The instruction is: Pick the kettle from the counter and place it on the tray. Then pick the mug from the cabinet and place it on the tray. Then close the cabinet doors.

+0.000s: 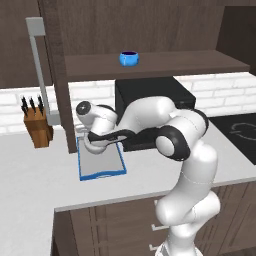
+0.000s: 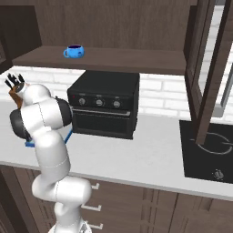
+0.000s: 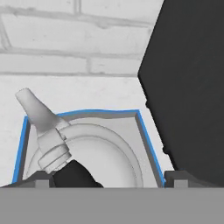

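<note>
The kettle (image 3: 83,148) sits on the tray (image 3: 146,131) beside the black oven (image 1: 150,100), with the gripper (image 3: 105,179) spread wide around it, released. If the arm lifts off-centre, a finger (image 3: 177,177) might catch the handle and tip the kettle; the mug (image 1: 129,58) waits on the cabinet (image 1: 160,65) shelf

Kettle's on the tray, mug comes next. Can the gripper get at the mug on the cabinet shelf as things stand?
Probably yes: the mug stands alone on the shelf, the door swung aside.
</note>
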Controlling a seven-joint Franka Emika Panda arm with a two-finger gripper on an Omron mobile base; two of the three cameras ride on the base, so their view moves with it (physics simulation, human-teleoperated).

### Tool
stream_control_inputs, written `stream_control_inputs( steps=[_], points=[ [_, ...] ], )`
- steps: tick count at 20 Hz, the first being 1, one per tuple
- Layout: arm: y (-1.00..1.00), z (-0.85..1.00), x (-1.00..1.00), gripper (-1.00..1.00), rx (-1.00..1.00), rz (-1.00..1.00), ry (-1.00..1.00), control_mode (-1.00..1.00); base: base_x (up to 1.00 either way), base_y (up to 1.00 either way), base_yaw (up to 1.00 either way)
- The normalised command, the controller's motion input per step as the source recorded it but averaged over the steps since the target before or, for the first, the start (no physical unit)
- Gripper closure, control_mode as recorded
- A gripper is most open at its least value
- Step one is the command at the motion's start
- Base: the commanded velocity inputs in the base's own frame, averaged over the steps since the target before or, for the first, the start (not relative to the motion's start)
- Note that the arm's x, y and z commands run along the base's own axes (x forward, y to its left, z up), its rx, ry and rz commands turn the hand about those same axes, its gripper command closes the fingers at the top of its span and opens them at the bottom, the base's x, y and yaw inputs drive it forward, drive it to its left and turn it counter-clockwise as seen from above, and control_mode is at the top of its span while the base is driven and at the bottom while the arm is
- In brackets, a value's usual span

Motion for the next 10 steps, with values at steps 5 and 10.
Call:
stream_control_inputs(
  steps=[5,10],
  points=[
    [-0.07,0.13,0.00,-1.00,0.00,0.00,-0.18,-1.00,0.00,0.00,0.00],
    [-0.09,0.11,-0.04,-1.00,0.00,0.00,-0.12,-1.00,0.00,0.00,0.00]
  ],
)
